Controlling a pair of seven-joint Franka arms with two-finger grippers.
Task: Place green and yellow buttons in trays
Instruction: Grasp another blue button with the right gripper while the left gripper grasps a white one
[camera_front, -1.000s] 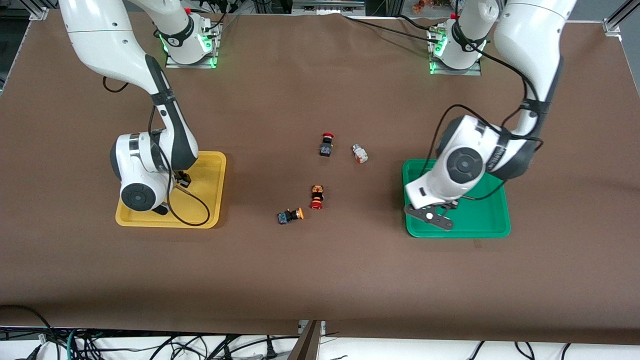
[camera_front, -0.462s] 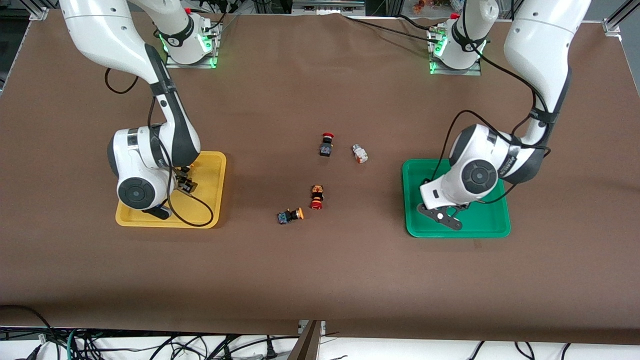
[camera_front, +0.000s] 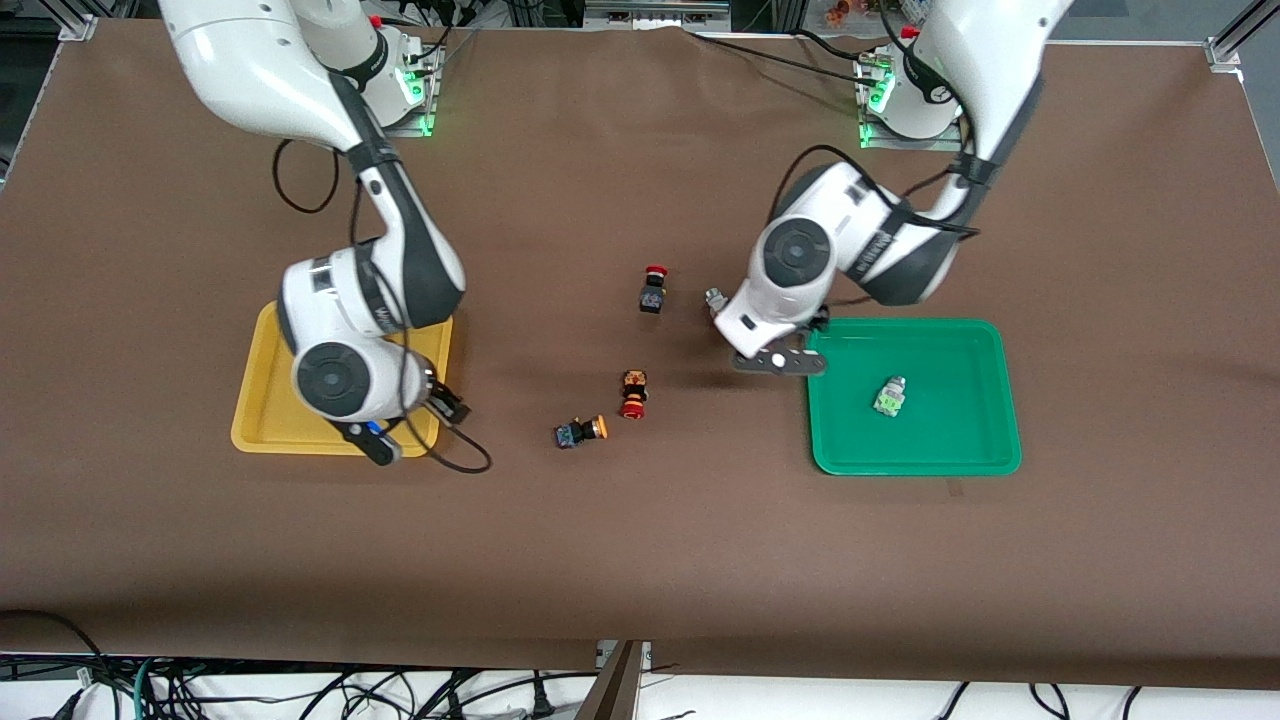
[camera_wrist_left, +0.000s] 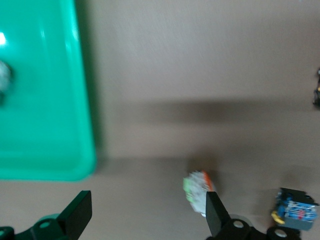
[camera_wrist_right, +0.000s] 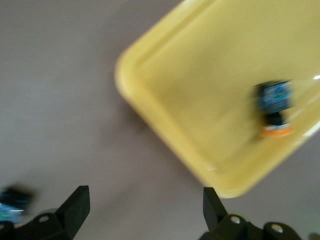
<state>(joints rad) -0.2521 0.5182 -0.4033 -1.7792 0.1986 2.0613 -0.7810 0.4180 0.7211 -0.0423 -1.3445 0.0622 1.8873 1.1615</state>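
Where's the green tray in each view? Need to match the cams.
Front view: green tray toward the left arm's end of the table, with a pale green-faced button in it; the left gripper hangs open just off one of its corners.
Left wrist view: green tray fills one edge of the picture.
Right wrist view: not in it; only the yellow tray shows.
Shared landmark: the pale button on the table beside the tray's corner, also seen in front.

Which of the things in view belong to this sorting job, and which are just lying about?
Job: green tray with green-faced button in it; yellow tray with orange-capped button in it; loose orange-capped button and pale button, both on the table.
Lying about: farther red-capped button; nearer red-capped button.
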